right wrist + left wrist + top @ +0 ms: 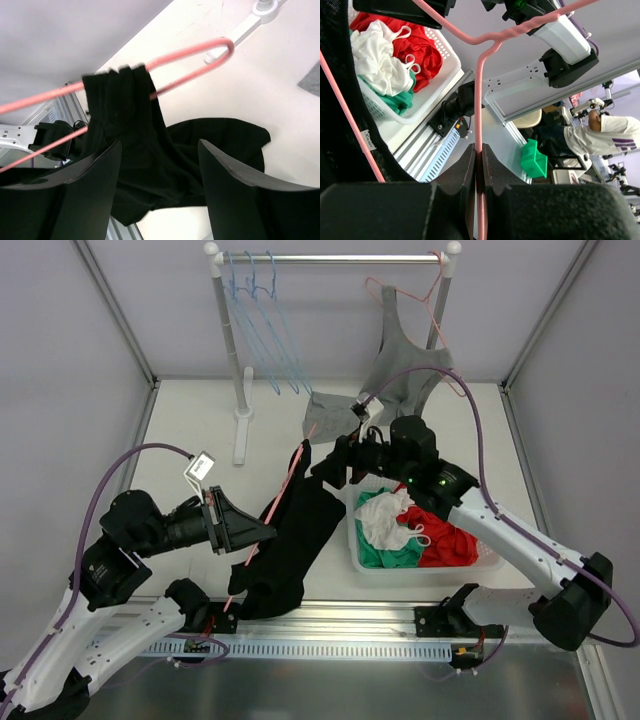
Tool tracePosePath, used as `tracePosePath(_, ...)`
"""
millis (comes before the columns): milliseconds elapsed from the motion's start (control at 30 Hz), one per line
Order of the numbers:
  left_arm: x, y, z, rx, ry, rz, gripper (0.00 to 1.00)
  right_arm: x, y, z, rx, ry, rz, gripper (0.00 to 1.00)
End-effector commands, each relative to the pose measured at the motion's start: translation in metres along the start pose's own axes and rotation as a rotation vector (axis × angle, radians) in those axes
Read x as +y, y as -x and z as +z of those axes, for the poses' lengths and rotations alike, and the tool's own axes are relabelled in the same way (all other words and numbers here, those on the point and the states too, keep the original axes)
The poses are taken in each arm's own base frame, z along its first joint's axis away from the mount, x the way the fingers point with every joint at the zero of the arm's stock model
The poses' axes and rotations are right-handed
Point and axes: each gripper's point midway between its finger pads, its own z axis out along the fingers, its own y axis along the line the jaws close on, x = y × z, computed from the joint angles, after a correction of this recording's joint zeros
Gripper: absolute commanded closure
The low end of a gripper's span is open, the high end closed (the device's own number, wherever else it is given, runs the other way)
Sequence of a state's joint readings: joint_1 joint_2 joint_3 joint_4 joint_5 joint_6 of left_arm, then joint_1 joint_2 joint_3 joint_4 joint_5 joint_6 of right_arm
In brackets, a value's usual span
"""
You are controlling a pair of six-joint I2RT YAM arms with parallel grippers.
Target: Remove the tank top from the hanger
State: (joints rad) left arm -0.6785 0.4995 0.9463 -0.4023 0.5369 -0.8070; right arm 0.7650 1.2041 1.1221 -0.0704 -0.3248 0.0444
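Observation:
A black tank top [300, 530] hangs on a pink wire hanger [285, 483] held slantwise over the table's middle. My left gripper [262, 533] is shut on the hanger's lower wire; in the left wrist view the pads [467, 165] pinch the pink hanger [480, 100], with the black tank top [335, 125] at the left edge. My right gripper [325, 465] is at the hanger's upper end. In the right wrist view the right gripper [159, 145] stands open, with the tank top [150, 130] just beyond the fingertips and a strap bunched over the hanger [190, 52].
A white basket [420, 570] of red, white and green clothes sits right of the tank top. At the back stands a clothes rack [235, 350] with blue hangers [265, 320] and a grey tank top [405, 365]. A grey cloth [325, 412] lies on the table.

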Motion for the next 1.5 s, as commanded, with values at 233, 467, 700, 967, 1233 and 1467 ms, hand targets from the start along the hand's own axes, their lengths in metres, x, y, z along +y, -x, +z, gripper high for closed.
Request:
tracePosePath(233,-0.004,0.012,-0.002,-0.076,-0.009,-0.040,1.00,0.046,0.048,0.012,-0.171,0.214,-0.064,0.39)
tracePosePath(467,-0.008,0.014,-0.004,-0.085,-0.020,-0.036,1.00,0.049,0.050,0.030,-0.149,0.235,-0.040,0.55)
tracePosePath(700,-0.008,0.013,-0.004,-0.086,-0.021,-0.034,1.00,0.048,0.056,0.032,-0.163,0.222,-0.054,1.00)
tracePosePath(967,-0.003,0.007,-0.004,-0.074,-0.019,-0.013,1.00,-0.011,0.073,0.017,-0.204,-0.043,0.019,1.00)
tracePosePath(1233,-0.008,0.001,-0.008,-0.048,-0.056,0.049,1.00,-0.057,0.095,0.029,-0.180,-0.117,0.020,1.00)
tracePosePath(1467,-0.043,0.044,-0.025,-0.198,-0.071,0.245,1.00,-0.051,0.088,0.036,-0.116,-0.062,0.030,1.00)
